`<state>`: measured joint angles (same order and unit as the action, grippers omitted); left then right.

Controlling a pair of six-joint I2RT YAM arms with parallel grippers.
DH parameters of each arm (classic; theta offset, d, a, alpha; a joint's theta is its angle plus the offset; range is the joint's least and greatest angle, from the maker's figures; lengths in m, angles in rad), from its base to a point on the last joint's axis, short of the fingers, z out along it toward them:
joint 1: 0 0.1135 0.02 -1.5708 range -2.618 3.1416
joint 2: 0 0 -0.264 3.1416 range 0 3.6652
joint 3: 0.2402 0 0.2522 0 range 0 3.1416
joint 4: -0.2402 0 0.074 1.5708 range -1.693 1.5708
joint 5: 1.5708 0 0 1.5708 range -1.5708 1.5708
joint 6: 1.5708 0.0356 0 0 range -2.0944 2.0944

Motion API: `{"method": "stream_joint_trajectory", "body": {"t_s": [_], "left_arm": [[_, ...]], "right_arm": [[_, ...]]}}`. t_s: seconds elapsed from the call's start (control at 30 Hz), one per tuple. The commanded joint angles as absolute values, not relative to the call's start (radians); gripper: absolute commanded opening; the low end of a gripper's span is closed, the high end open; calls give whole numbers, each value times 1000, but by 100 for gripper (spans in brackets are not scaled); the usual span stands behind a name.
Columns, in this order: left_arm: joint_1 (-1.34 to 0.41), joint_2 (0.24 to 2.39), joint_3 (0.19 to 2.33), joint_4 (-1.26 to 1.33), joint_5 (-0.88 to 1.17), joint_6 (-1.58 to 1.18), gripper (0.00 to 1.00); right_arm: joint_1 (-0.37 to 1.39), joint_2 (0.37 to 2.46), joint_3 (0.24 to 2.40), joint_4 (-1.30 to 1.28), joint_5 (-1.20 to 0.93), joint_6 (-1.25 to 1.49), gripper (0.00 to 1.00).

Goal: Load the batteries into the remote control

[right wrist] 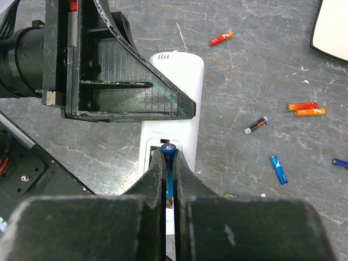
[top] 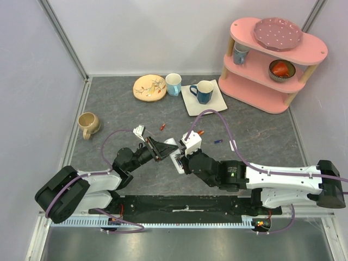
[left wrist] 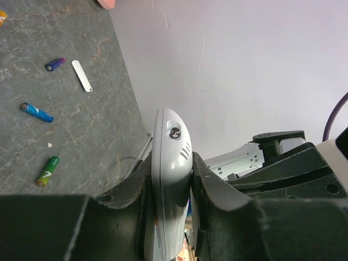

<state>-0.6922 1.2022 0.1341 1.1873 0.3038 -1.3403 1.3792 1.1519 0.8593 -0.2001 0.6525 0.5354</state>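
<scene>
**Battery at compartment, both grippers engaged**

The left wrist view shows the left gripper [left wrist: 173, 182] clamped on the remote control [left wrist: 169, 157], which is held edge-up above the table [left wrist: 81, 136]. A green battery [left wrist: 48, 171], a loose blue battery [left wrist: 37, 112] and a white cover piece [left wrist: 82, 75] lie beyond. The right wrist view shows the open recess, where the right gripper [right wrist: 169, 157] pinches the held blue battery [right wrist: 168, 148], its tip at the compartment's end. The top view shows both grippers meeting mid-table
</scene>
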Motion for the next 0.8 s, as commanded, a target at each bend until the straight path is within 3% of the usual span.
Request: {"method": "stream_joint_trajectory", "body": {"t_s": [0.0,0.77], "left_arm": [[-696,1192,175,1232,284,-1356,2],[-696,1169,199,1284,268,-1342,2]], "right_arm": [[1387,1157,896,-229,683,568,0],[1387,1250,936,-353,646,660,0]]}}
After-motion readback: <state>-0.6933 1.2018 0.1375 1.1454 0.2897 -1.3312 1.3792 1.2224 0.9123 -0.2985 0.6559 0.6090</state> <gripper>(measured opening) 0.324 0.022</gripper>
